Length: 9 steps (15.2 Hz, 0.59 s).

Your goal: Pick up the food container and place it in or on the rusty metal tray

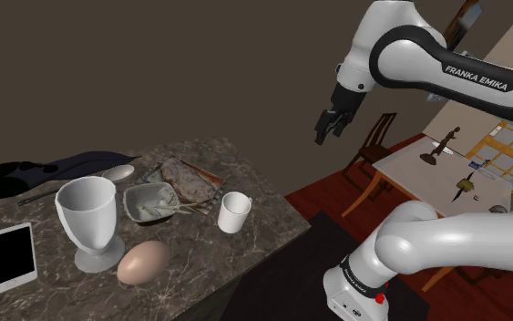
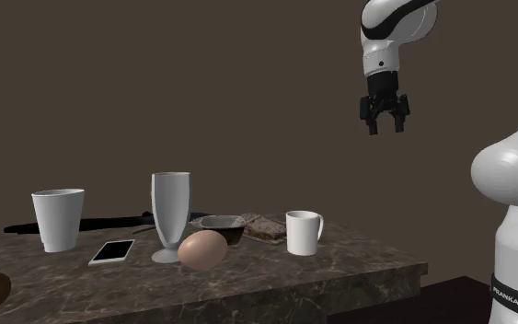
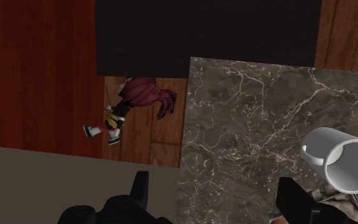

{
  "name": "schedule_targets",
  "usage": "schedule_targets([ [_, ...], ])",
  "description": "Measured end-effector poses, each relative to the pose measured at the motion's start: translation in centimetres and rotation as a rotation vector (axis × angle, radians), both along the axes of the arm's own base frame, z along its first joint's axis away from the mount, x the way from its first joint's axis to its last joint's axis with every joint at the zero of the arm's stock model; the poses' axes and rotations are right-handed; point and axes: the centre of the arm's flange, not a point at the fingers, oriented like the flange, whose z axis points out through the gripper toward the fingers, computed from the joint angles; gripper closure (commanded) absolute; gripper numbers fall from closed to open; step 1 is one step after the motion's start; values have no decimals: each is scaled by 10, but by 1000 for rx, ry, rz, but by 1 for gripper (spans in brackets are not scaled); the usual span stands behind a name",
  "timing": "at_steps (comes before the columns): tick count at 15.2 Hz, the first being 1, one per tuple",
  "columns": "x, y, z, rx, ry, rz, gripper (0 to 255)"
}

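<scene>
Hovering spread and empty high above the table [image 1: 193,264] edge, the gripper [image 2: 386,128] should descend squarely over the container [image 1: 151,201], clearing the mug [image 1: 234,212].

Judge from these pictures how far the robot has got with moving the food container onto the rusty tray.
Done: nothing yet; the food container sits on the table beside the rusty tray, not on it. In hand: nothing; the claw hangs open and empty well above the table. Left: descend, grasp the container, lift and set it on the tray.
</scene>
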Motion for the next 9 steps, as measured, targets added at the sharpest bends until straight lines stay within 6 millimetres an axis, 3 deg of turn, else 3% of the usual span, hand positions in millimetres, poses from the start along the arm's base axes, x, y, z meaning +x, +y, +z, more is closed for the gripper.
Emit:
schedule_targets([
  [3, 7, 8, -8, 11, -2, 2, 0],
  [9, 39, 48, -53, 61, -13, 14, 0],
])
